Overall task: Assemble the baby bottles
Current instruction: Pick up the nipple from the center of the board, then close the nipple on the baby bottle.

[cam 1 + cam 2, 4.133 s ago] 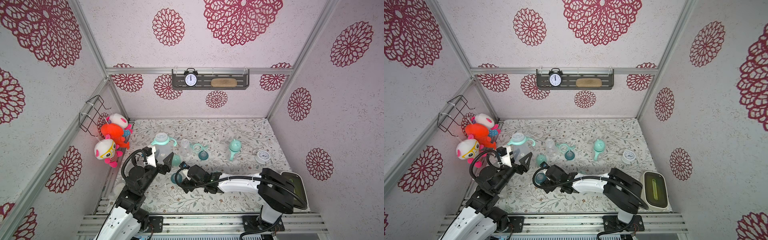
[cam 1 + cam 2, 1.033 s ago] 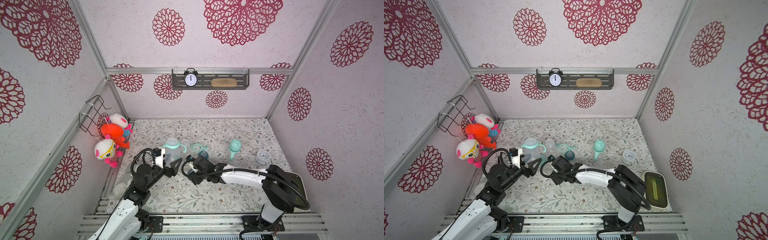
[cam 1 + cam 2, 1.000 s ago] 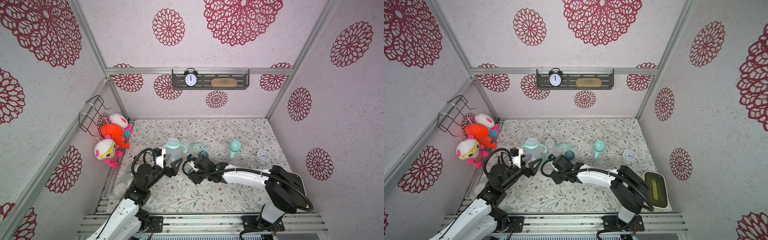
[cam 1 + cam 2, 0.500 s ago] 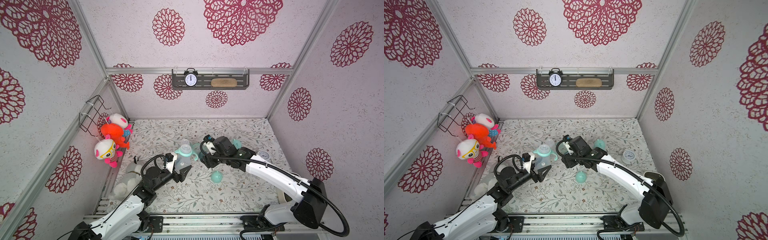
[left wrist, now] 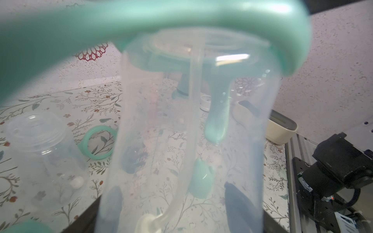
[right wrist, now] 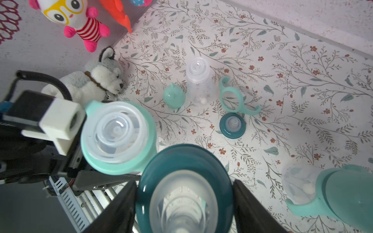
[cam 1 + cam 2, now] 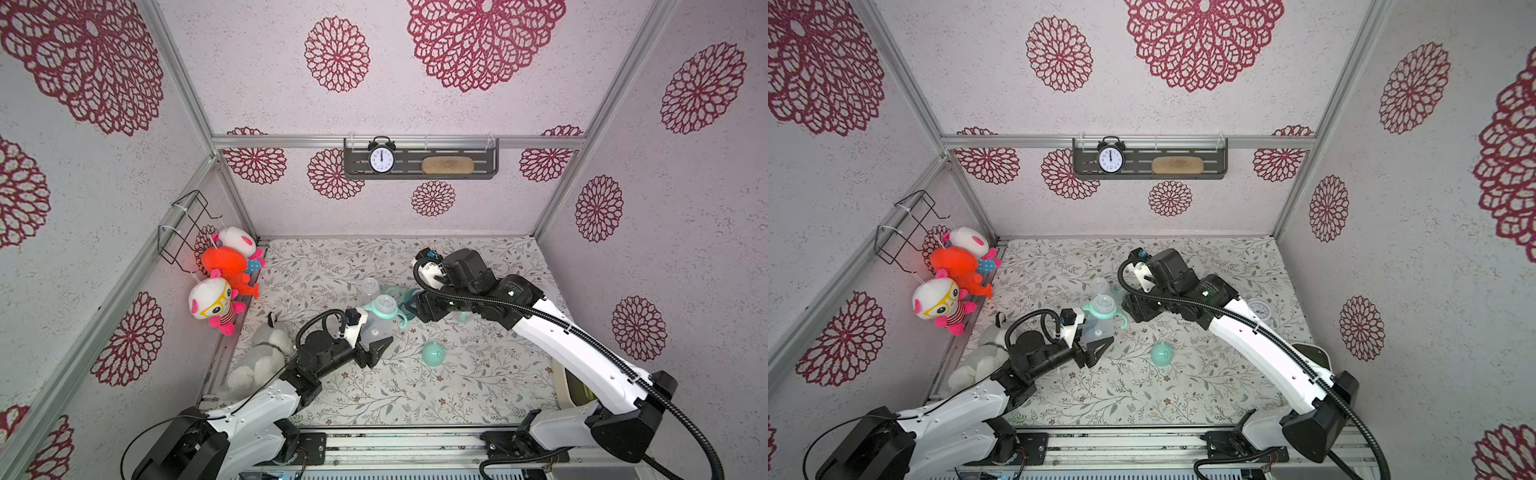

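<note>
My left gripper (image 7: pixel 372 345) (image 5: pixel 175 201) is shut on a clear baby bottle (image 7: pixel 376 324) (image 7: pixel 1098 322) (image 6: pixel 117 137) with a mint two-handled ring, held upright above the mat. Just to its right, my right gripper (image 7: pixel 415 309) (image 6: pixel 183 201) is shut on a dark teal nipple collar (image 6: pixel 183 181), level with the bottle's mouth and beside it. A bare clear bottle (image 7: pixel 369 286) (image 6: pixel 198 80) stands behind. A mint ring (image 6: pixel 232 96), a second collar (image 6: pixel 232 125) and a mint cap (image 7: pixel 433 354) (image 6: pixel 174 96) lie on the mat. A capped bottle (image 6: pixel 343 193) shows near the right arm.
A grey husky plush (image 7: pixel 266 353) lies at the mat's left edge, and bright plush toys (image 7: pixel 226 266) hang on the left wall. A small white alarm clock (image 7: pixel 1258 309) sits on the mat at the right. A cream tray (image 7: pixel 1308 353) lies by the right front corner.
Over the last few seconds both arms moved to the right; the left lowered the ringed bottle and the right carried the collar beside it. In the last half second both arms were still moving.
</note>
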Robot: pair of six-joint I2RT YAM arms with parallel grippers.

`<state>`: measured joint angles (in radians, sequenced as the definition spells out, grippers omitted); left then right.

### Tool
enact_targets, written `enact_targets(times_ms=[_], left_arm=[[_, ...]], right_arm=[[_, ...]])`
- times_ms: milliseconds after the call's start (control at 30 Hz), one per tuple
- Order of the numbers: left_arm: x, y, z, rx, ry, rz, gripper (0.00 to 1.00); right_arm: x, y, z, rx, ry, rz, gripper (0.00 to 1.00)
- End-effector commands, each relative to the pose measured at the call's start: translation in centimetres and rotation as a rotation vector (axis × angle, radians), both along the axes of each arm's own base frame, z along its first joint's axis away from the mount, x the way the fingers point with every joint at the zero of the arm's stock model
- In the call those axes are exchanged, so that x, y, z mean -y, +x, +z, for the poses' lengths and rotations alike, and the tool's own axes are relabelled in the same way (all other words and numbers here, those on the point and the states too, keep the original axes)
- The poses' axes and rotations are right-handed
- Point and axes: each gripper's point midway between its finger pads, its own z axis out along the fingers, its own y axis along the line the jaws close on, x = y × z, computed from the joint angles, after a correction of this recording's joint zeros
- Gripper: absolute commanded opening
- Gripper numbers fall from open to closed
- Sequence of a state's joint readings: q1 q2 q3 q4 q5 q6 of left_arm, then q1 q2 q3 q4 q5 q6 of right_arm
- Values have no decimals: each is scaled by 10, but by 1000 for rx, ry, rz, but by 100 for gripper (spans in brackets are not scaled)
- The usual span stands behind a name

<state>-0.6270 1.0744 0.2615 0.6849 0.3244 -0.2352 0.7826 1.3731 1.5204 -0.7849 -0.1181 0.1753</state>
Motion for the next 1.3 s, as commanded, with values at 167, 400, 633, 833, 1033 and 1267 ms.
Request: enact_targets(times_ms=[167, 400, 633, 833, 1033, 1267], left_arm=[[18, -10, 22, 87, -33, -77, 0], [27, -16, 28, 102, -32, -101, 0], [29, -19, 29, 113, -14, -105, 0], [31, -18, 31, 119, -12, -107, 0], [31, -17, 31, 121, -6, -106, 0], [32, -16, 34, 120, -19, -103, 0]], right_arm=[[-16, -14, 33, -41, 76, 110, 63], [-31, -21, 24, -121, 96, 174, 64], [-40, -28, 17, -177, 114, 218, 64], [-40, -30, 10, -203, 107, 222, 64], [-37, -33, 4, -211, 90, 225, 63], [-36, -35, -1, -225, 92, 224, 63]])
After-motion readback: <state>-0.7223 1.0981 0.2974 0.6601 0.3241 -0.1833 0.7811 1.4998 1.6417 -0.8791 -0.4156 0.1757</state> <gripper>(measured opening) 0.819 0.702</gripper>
